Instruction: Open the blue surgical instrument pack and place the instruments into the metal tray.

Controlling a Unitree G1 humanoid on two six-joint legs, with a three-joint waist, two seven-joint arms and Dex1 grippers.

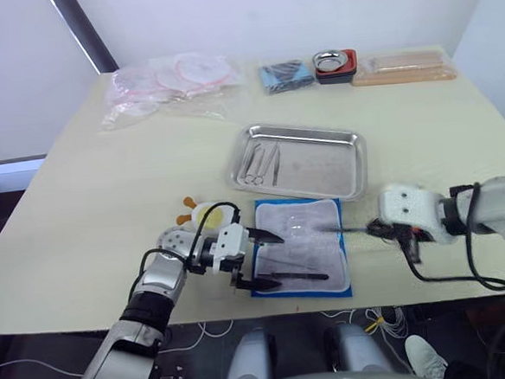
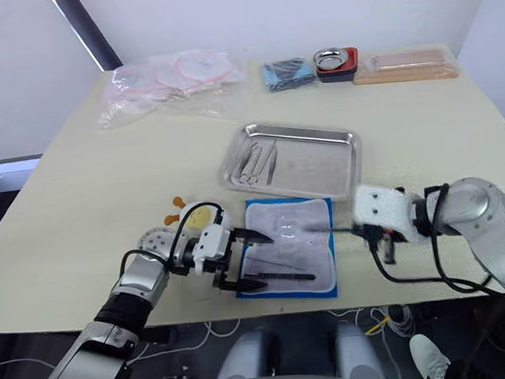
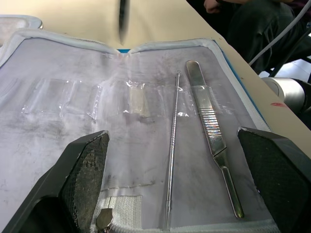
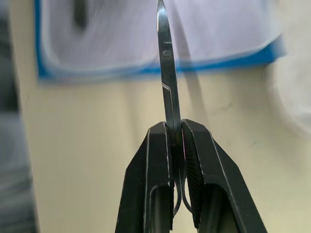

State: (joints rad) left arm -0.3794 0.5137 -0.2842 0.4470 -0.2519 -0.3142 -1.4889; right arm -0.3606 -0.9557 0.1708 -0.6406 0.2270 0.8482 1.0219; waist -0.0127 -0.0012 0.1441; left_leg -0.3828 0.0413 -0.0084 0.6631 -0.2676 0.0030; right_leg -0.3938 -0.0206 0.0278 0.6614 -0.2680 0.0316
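The blue surgical instrument pack (image 1: 300, 247) lies unfolded near the table's front edge, pale lining up. A thin probe (image 3: 171, 155) and a ridged flat tool (image 3: 210, 131) rest on the lining. My left gripper (image 1: 273, 260) is open at the pack's left edge, one finger on each side of those tools and touching neither. Just right of the pack, my right gripper (image 1: 375, 228) is shut on slim ring-handled scissors (image 4: 167, 82), whose tip points over the pack's right edge. The metal tray (image 1: 350, 161) stands behind the pack, with a few instruments (image 1: 259, 161) in its left part.
A small yellow toy (image 1: 204, 214) sits just behind my left wrist. Along the far edge are clear plastic bags (image 1: 171, 82), a darker blue bundle (image 1: 285, 74), a round bowl in a red holder (image 1: 335, 62) and a tan flat box (image 1: 402, 66).
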